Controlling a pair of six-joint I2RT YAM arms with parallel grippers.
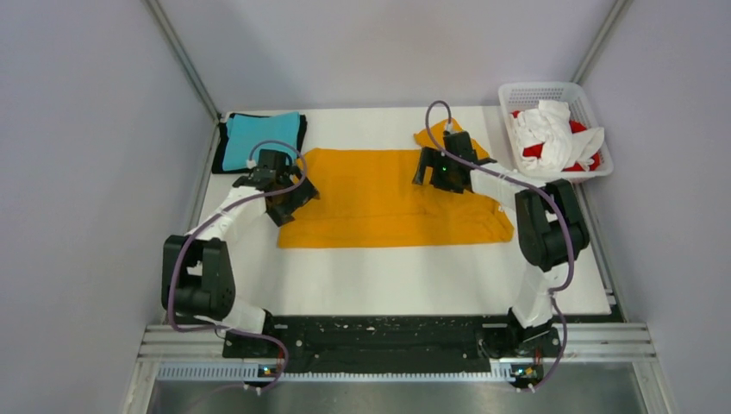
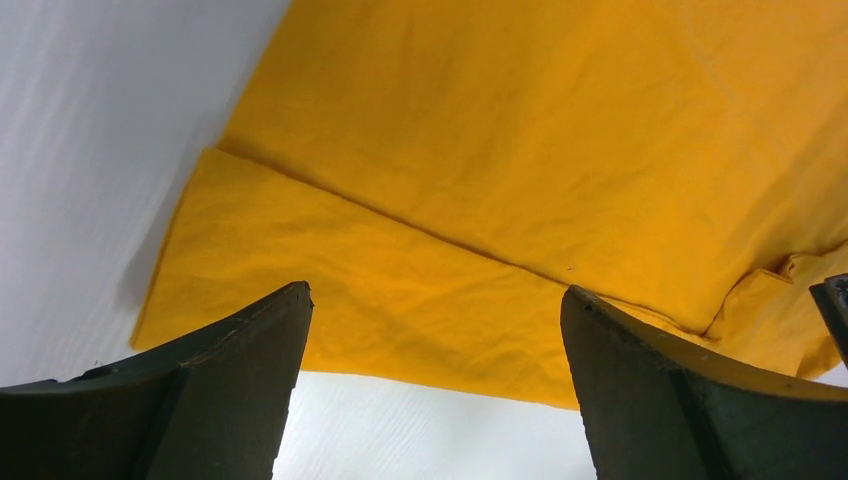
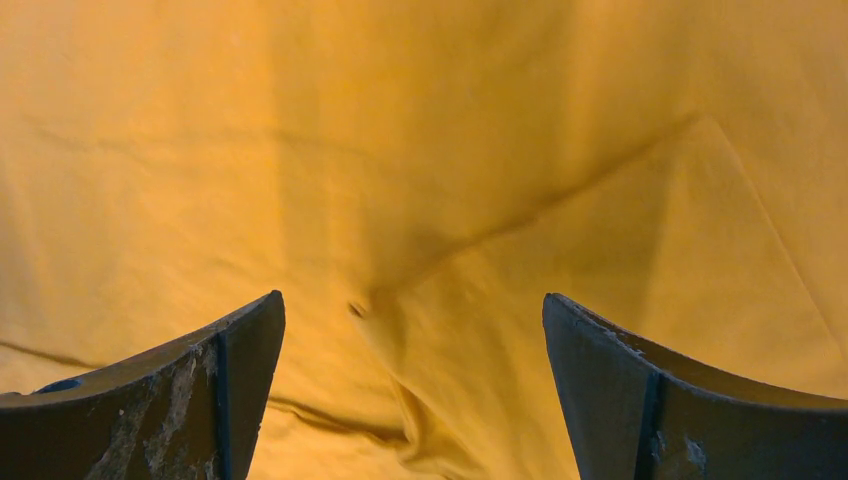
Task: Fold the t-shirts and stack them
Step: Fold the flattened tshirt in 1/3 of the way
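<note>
Scanning from the near edge out: bare desk (image 1: 388, 285) at 6 o'clock, nothing on it there. Next, the orange-yellow t-shirt (image 1: 388, 203) lies mid-desk as a wide band running 9 to 3 o'clock. The left wrist view shows a flap already folded over along its edge.

The left pincer (image 1: 289, 198) sits at the shirt's 9 o'clock end, jaws spread wide, nothing held and cloth below it. The right pincer (image 1: 431, 168) is over the shirt's 1 o'clock area, also wide open and empty. In its own view the cloth between the jaws is creased. A sleeve bit pokes out at 12 o'clock just past it.

Far side: the teal t-shirt (image 1: 259, 138) is folded on the black t-shirt (image 1: 222, 148) at 11 o'clock. The basket (image 1: 539, 88) at 1 o'clock holds the white t-shirt (image 1: 547, 128) and the red t-shirt (image 1: 533, 152), both bunched.

My read is that the orange shirt is partly folded and not yet stacked.

Risks:
- If a pincer pinches only the top layer, the flap peels open on lifting.
- If the two arms pull unevenly, the band skews and the fold goes crooked.
- If the stray sleeve isn't tucked, it hangs out of the stack.
- If the creases under the right pincer get pressed in, the fold goes lumpy.
- Carrying it to 11 o'clock could nudge the teal pile.
</note>
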